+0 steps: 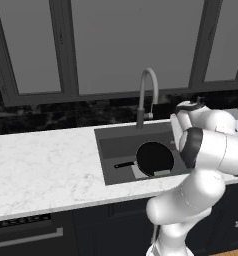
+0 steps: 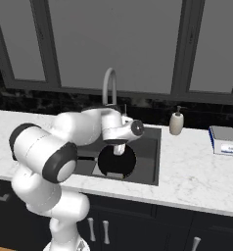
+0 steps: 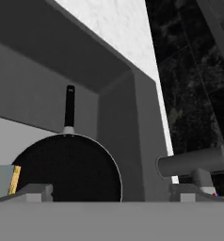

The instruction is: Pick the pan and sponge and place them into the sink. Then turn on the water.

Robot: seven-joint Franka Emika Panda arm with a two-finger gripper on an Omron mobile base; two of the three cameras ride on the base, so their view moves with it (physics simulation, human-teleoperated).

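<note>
- In the sink (image 1: 116,145), the pan (image 1: 154,158) flat on the bottom, handle (image 1: 125,164) pointing away from the arm's side.
- Above the pan, the hand (image 2: 119,148), wrist just beside the faucet (image 2: 109,86).
- From the hand view, pan (image 3: 69,167) directly below and ahead, fingers (image 3: 34,192) spread wide apart, gripping nothing.
- At the pan's edge, the sponge (image 3: 4,180), yellow side showing, close to one finger.
- On the desk (image 2: 197,162), a soap bottle (image 2: 176,121), well apart.
</note>
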